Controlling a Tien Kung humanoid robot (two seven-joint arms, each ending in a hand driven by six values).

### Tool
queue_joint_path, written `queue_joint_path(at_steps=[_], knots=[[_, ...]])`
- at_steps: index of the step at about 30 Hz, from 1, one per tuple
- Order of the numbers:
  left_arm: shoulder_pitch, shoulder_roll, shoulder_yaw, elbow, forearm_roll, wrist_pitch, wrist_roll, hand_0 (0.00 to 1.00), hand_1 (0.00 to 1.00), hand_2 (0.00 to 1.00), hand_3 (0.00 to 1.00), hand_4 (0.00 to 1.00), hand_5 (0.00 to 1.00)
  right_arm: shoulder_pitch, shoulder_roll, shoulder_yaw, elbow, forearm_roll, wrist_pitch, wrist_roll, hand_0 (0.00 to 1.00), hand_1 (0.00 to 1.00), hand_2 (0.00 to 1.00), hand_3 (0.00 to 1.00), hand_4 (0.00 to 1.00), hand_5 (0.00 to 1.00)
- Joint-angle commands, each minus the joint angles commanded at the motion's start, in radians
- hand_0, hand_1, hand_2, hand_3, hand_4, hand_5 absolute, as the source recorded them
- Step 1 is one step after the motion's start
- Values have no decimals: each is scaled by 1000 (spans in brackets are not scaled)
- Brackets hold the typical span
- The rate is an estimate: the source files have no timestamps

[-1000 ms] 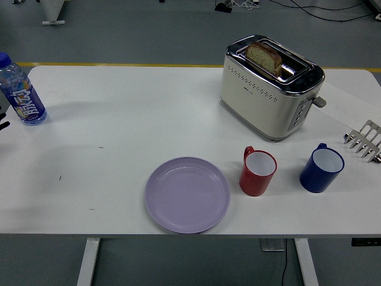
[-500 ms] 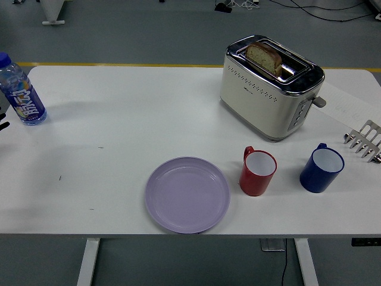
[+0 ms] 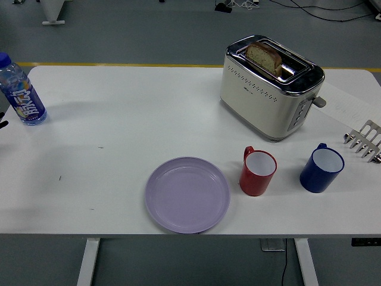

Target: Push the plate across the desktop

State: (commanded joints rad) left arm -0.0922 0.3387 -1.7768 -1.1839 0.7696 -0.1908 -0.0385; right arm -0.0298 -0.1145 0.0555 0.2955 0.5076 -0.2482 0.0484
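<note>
A round lilac plate (image 3: 187,194) lies flat and empty near the table's front edge, a little left of centre. Nothing touches it. Only a small dark tip of my left hand (image 3: 2,124) shows at the left edge, next to the bottle and far from the plate. My right hand (image 3: 363,140) is out of view; a silver metal rack stands at the right edge, well right of the plate.
A red mug (image 3: 258,172) stands just right of the plate and a blue mug (image 3: 321,168) further right. A cream toaster (image 3: 271,88) with a slice of bread stands at the back right. A blue-capped bottle (image 3: 21,92) stands at the far left.
The dark tip of my left hand is still at the left edge. The plate and the other things have not moved.
</note>
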Motion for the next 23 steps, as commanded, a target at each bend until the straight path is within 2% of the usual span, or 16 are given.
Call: queue_joint_path(at_steps=[23], knots=[[9,-1,5,-1,6,-1,2,648,717,700,674,573,998,-13,3,15,0,-13,-5,-9,563,553,667,594,317,433]])
